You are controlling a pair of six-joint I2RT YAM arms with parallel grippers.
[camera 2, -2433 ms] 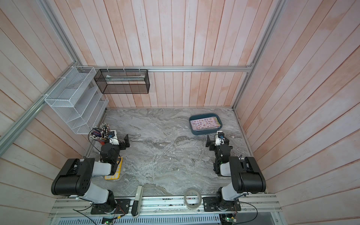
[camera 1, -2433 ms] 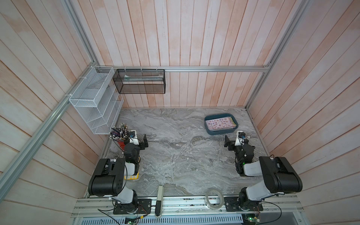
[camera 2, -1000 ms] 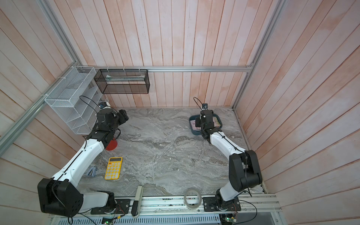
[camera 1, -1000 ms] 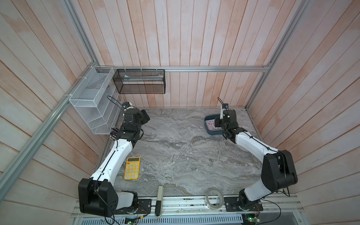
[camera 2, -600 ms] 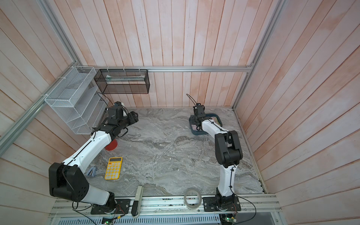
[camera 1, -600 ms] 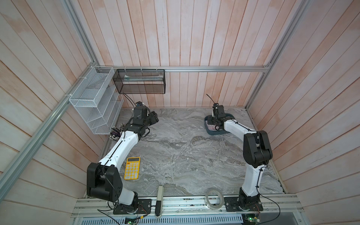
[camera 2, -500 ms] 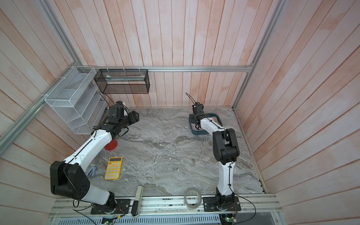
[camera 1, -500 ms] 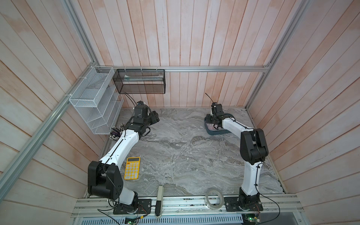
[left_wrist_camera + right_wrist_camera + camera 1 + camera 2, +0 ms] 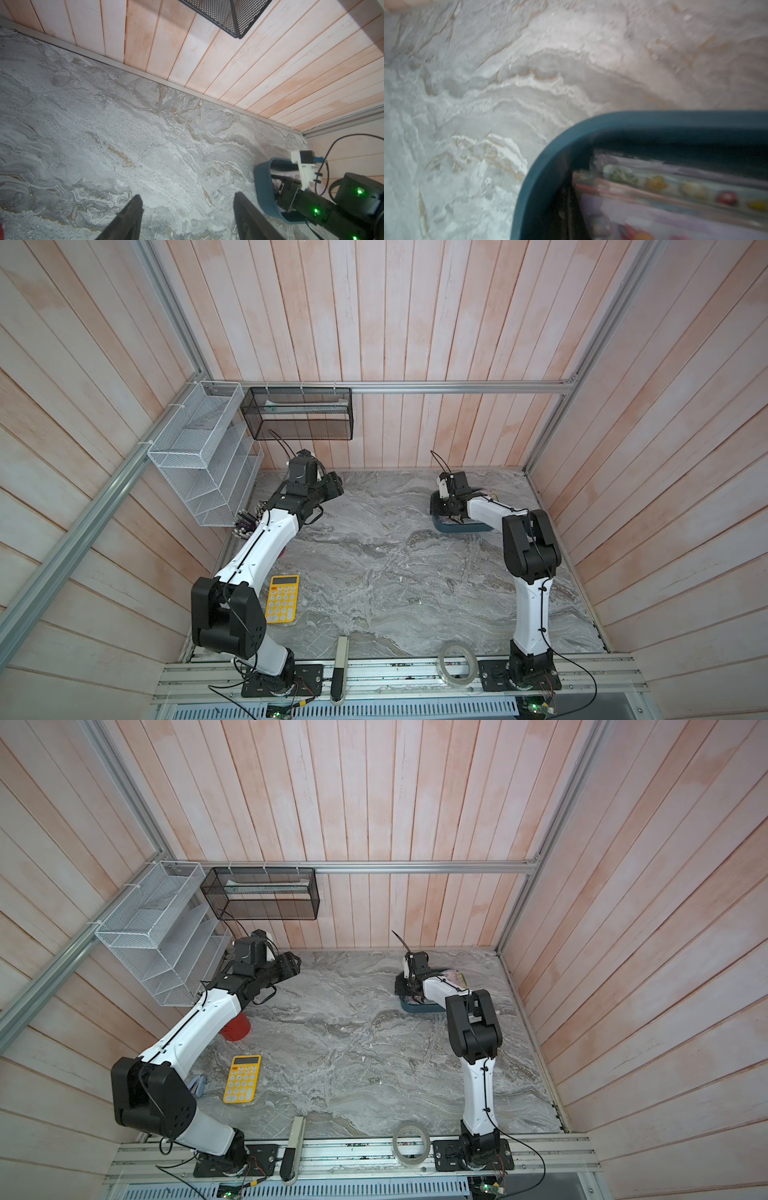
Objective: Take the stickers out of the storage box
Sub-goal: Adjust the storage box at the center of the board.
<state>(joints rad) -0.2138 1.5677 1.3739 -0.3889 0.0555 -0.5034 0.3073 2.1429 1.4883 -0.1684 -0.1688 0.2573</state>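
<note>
The desk has a grey surface with marble veins and pale brown streaks, and walls of light wooden planks stand on three sides. The storage box is a shallow tray of smooth dark teal plastic with a rounded corner. It lies on the far right part of the desk, and both top views show it there. Inside it lie the stickers, long thin glossy sheets with small coloured figures in rows. The right tool is down inside the box at its left end, with its jaws closed. The right wrist view is blurred, so I cannot tell if a sheet is pinched between them. The left tool hangs above bare desk at the far left with its two dark tapered fingers wide apart and nothing between them. On the far wall hangs a black wire-mesh basket, and beside it a white wire-mesh rack with stepped shelves. A flat yellow calculator and a clear ring of tape lie nearer the front. About two seconds earlier both arms were folded low at the front and the box lay uncovered. Now both arms are stretched to the far side and the right one hides most of the box, which has shifted slightly toward the front and left.
</note>
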